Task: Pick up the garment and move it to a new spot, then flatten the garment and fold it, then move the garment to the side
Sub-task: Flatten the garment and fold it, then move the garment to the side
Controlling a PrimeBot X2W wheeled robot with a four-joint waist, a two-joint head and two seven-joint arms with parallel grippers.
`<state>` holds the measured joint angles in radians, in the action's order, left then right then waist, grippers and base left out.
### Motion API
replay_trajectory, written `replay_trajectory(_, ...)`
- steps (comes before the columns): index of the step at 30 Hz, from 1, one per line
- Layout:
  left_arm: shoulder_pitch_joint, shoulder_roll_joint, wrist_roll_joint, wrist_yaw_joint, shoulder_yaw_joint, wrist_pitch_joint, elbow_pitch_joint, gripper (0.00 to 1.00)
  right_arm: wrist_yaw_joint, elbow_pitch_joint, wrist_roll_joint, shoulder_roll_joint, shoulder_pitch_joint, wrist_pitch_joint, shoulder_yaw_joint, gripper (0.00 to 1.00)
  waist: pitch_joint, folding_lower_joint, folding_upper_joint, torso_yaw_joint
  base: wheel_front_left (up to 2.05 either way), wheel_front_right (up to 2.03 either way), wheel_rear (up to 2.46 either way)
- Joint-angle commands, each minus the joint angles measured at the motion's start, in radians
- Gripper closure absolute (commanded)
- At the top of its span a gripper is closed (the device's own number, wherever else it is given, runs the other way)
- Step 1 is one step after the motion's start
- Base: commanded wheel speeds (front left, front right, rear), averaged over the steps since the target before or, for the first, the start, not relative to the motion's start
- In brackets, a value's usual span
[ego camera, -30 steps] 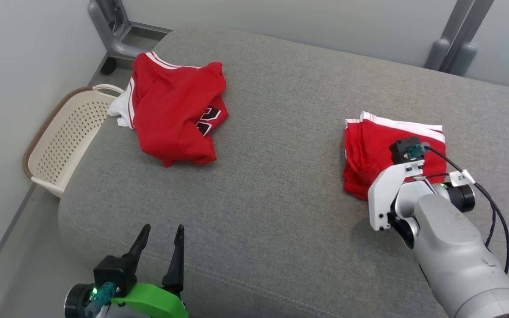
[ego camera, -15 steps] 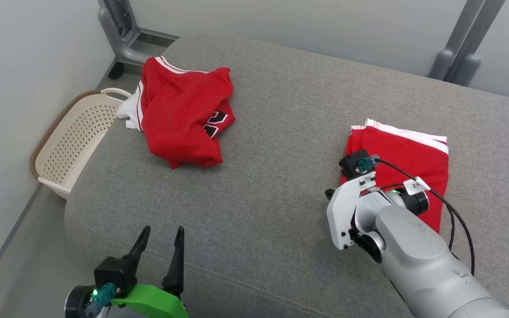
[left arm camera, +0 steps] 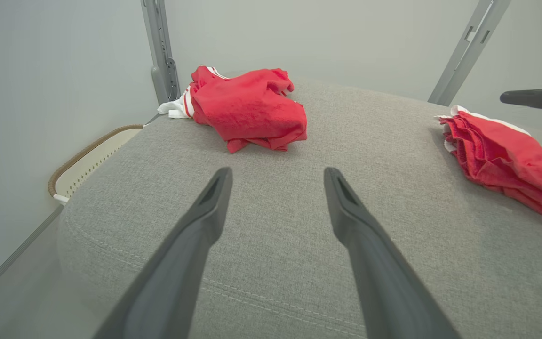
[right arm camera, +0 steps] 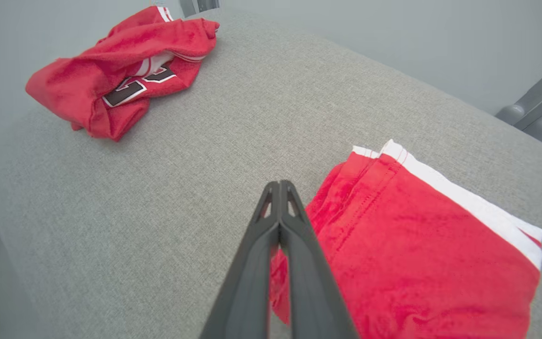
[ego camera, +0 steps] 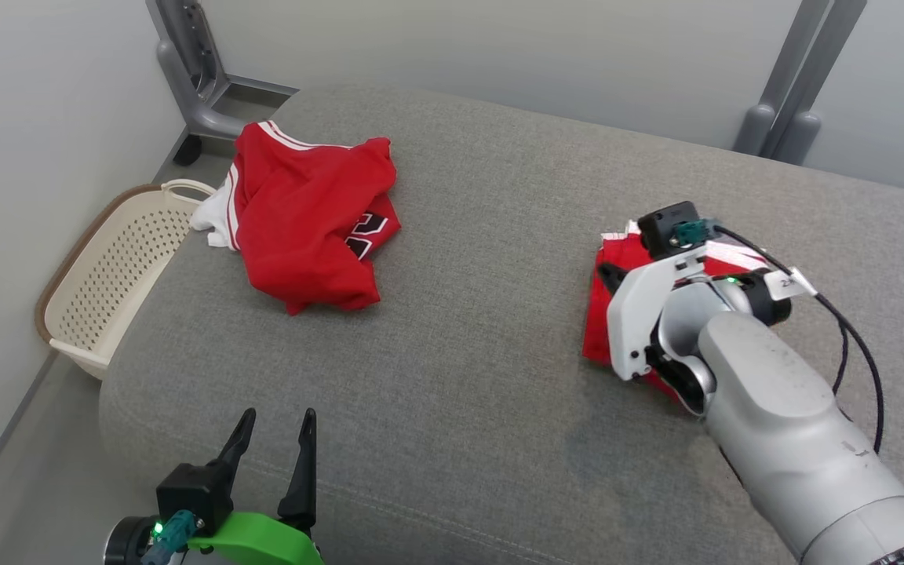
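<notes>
A folded red garment [ego camera: 598, 329] with white stripes lies at the right of the grey cushion [ego camera: 460, 235], mostly hidden by my right arm; it is also seen in the right wrist view [right arm camera: 417, 245] and the left wrist view [left arm camera: 501, 155]. My right gripper [ego camera: 605, 273] is shut with nothing between its fingers, its tips [right arm camera: 279, 184] just over the fold's left edge. A crumpled red jersey [ego camera: 307, 216] with black numbers sits at the far left. My left gripper [ego camera: 279, 414] stands open and empty near the cushion's front edge [left arm camera: 276, 174].
A cream perforated basket [ego camera: 107, 267] stands on the floor beside the cushion's left edge, against the wall. Grey metal frame posts rise behind the cushion at the back left [ego camera: 185, 78] and back right [ego camera: 789, 102].
The head view has shifted. My shut right gripper has gone from over the folded garment's middle to its left edge. The garment looks flatter than a second ago. The left gripper keeps still.
</notes>
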<state>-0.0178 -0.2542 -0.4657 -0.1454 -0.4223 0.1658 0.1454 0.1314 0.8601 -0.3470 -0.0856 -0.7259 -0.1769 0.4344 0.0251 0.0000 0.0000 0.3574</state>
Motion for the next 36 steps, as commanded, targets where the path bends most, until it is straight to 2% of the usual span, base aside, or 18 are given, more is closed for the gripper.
replay_trajectory(1,0.011,-0.009,-0.008,-0.007,0.003,0.003,-0.004,0.0,-0.001,0.007,0.02,-0.021,-0.002,0.006,-0.045,1.0,-0.014,0.0,0.0,-0.016,0.0,0.0,0.0)
replay_trajectory(4,0.019,-0.012,-0.008,-0.012,0.003,0.0,-0.009,0.0,-0.001,0.037,0.039,-0.051,0.013,-0.033,-0.123,1.0,-0.027,0.0,0.0,-0.032,0.0,0.0,0.0)
replay_trajectory(5,0.025,-0.015,-0.008,-0.013,0.001,-0.002,-0.012,0.0,-0.001,0.049,0.057,-0.063,0.018,-0.058,-0.138,0.62,-0.032,0.0,0.0,-0.037,0.0,0.0,0.0)
replay_trajectory(6,0.025,-0.015,-0.008,-0.013,0.001,-0.002,-0.012,0.0,-0.001,0.049,0.057,-0.063,0.018,-0.058,-0.138,0.62,-0.032,0.0,0.0,-0.037,0.0,0.0,0.0)
replay_trajectory(7,0.028,-0.017,-0.008,-0.015,0.002,-0.004,-0.015,0.0,-0.001,0.055,0.064,-0.072,0.019,-0.073,-0.167,0.0,-0.036,0.0,0.0,-0.042,0.0,0.0,0.0)
replay_trajectory(12,0.033,-0.024,-0.008,-0.018,-0.004,-0.01,-0.03,0.0,-0.001,0.075,0.125,-0.096,0.038,-0.122,-0.317,0.0,-0.032,0.0,0.0,-0.066,0.0,0.0,0.0)
replay_trajectory(17,0.03,-0.026,-0.006,-0.02,-0.009,-0.011,-0.041,0.0,-0.001,0.067,0.208,-0.088,0.062,-0.147,-0.444,0.0,-0.009,0.0,0.0,-0.078,0.0,0.0,0.0)
replay_trajectory(25,-0.003,-0.028,0.005,-0.018,-0.016,-0.01,-0.054,0.0,-0.001,0.051,0.315,-0.017,0.063,-0.195,-0.647,0.0,0.056,0.0,0.0,-0.077,0.0,0.0,0.0)
replay_trajectory(30,-0.026,-0.026,0.007,-0.011,-0.023,-0.004,-0.047,0.0,-0.001,0.033,0.391,0.017,0.047,-0.214,-0.735,0.0,0.095,0.0,0.0,-0.066,0.0,0.0,0.0)
replay_trajectory(36,-0.053,-0.016,0.01,-0.006,-0.032,0.0,-0.037,0.0,-0.001,0.042,0.424,0.031,0.021,-0.224,-0.803,0.0,0.136,0.0,0.0,-0.049,0.0,0.0,0.0)
